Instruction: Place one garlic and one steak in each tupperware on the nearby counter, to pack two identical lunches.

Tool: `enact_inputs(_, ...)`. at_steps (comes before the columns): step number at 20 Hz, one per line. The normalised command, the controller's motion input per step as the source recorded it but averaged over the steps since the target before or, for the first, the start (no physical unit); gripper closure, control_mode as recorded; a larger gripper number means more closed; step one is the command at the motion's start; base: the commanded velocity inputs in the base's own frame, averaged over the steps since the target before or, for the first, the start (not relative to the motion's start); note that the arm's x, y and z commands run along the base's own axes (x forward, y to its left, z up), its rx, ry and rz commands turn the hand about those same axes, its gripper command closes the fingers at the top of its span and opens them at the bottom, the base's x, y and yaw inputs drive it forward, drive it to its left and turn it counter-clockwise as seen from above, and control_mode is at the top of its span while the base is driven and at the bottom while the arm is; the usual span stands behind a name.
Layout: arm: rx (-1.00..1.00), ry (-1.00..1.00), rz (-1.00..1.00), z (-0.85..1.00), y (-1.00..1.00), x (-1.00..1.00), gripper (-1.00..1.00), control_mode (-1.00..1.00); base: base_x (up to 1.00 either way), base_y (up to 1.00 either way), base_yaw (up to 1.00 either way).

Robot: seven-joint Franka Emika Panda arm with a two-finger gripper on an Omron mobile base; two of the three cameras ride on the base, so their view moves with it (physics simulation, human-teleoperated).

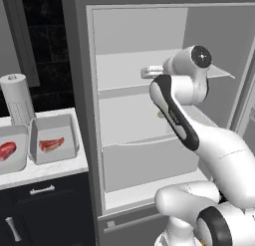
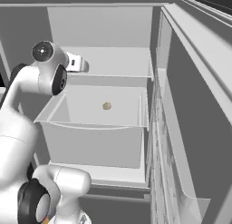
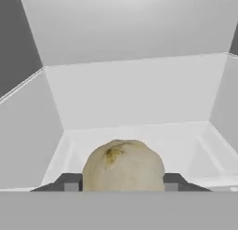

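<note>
Garlic: nearest the hand camera, a pale tan bulb with a brownish spot on top, sitting between the two dark finger tips inside the white fridge compartment.
Pincer: drawn in close, one finger tip against each side of the bulb; grasping it.
Second garlic: small tan bulb alone on the floor of the middle fridge shelf, right base view.
Hard to make out: finger tips are cut by the bottom of the hand view; whether the bulb is lifted off the shelf, cannot tell.
Left tupperware: cut off at the frame edge, red steak inside.
Right tupperware: just beside the first, red steak lying in it.
Counter: white, carries both tubs, left of the fridge.
Paper-towel roll: upright behind the tubs.
</note>
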Motion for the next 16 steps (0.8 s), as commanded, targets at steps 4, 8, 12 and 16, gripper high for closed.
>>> enact_inputs(4,0.1,-0.26,0.0,0.21,-0.08,-1.0,1.0,-1.0,0.0,0.0,0.0)
enact_inputs(8,0.02,0.04,0.0,0.01,-0.1,-1.0,1.0,-1.0,0.0,0.0,0.0)
enact_inputs(12,0.0,0.14,0.0,-0.54,-0.01,-1.0,1.0,-1.0,0.0,0.0,0.0)
enact_inputs(16,-0.01,0.24,0.0,-0.68,0.0,-0.75,1.0,1.0,-0.25,0.0,0.0)
